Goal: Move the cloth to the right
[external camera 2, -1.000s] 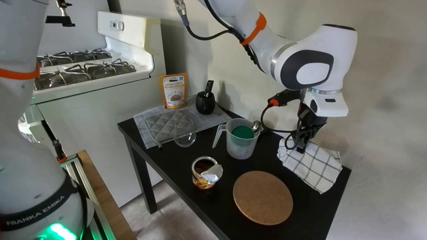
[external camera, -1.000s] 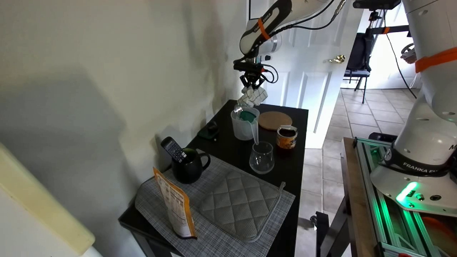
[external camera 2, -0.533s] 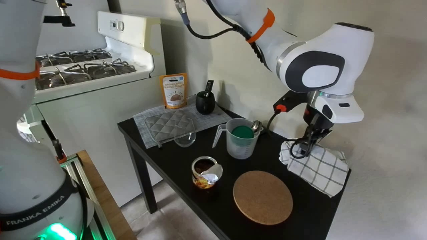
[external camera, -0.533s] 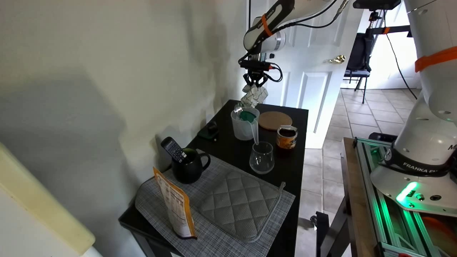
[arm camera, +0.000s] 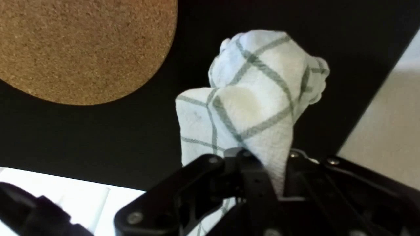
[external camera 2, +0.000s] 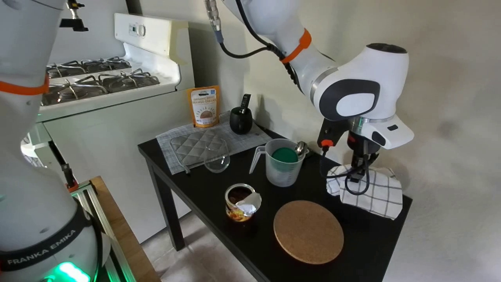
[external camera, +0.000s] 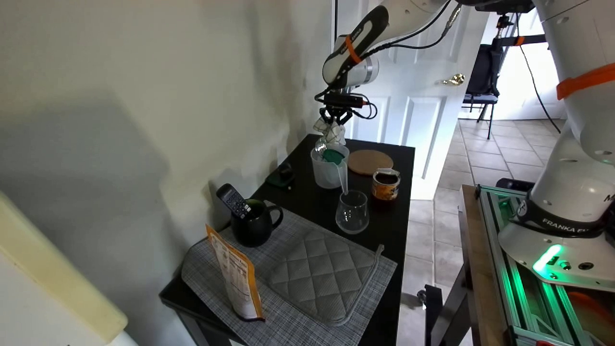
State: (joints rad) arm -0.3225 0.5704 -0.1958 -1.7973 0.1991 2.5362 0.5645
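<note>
"Cloth [external camera 2: 383, 196] first: where is it?"

"By the wall-side edge of the worktop [external camera 2: 364, 246], close to the corner farthest from the stove [external camera 2: 117, 125]. The gripper [arm camera: 274, 165] is clenched on it, with a fold pinched up and the rest bunched below. Whether the lowest part touches the surface cannot be told."

"So the job is nearly finished?"

"Probably. Judged from the robot's base [external camera 2: 39, 211], facing the wall [external camera 2: 450, 164], that corner would be its right. What remains is likely lowering and letting go."

"What could spoil it?"

"That corner, above all. In the wrist view a flap shows past the end edge, beneath the gripper. If that is true overhang and not just the angle, a release there could let the cloth slide off under its own weight."

"And away from the corner?"

"The jug [external camera 2: 283, 176] stands along the wall-side edge, toward the stove end, with what looks like a metal utensil [external camera 2: 300, 148] poking over its rim. A low swing that way could hook a hem and tip the jug. The round cork board [external camera 2: 308, 233] lies nearer the robot-side edge, near the cloth but apart; dragging across it could shove it, or leave the cloth half on top."

"Is the grip sound?"

"It has a narrow fold only. Such soft stuff might creep out if it snags; dropped from high, it would likely land in a heap."
</note>
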